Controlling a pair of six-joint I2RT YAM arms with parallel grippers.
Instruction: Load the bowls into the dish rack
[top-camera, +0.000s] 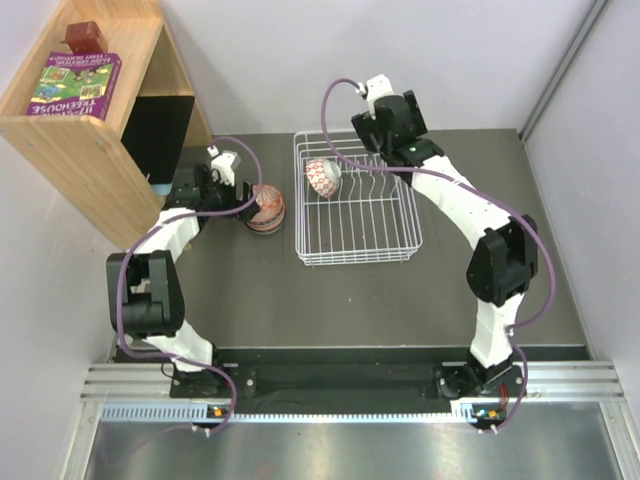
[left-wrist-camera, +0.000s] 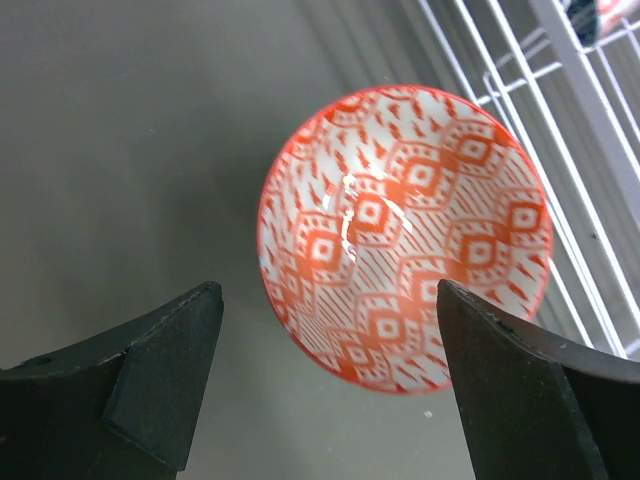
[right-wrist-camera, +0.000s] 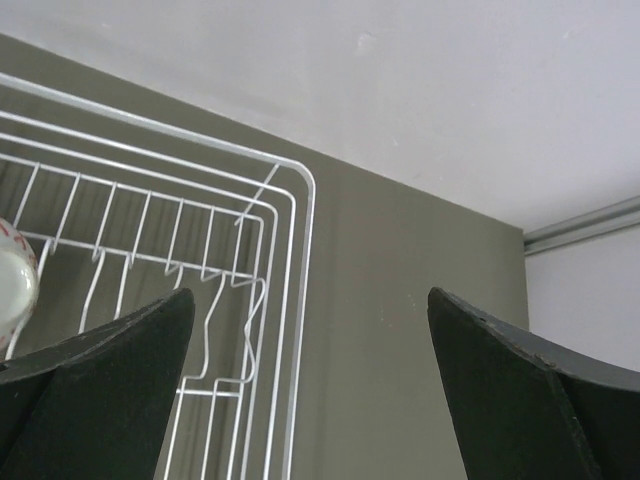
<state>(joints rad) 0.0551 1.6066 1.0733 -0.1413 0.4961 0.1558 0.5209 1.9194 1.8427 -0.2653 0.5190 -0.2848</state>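
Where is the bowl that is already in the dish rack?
In the top view, that bowl stands on edge in the far-left part of the dish rack, with another bowl just outside the rack's left wall.

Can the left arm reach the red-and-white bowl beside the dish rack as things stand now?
Probably yes. The left tool is open right above the red-and-white bowl, nothing lies between them, and the dish rack stands off to one side.

The top camera looks down on the whole table (top-camera: 300, 310); both close wrist cameras share the dish rack (top-camera: 358, 262).
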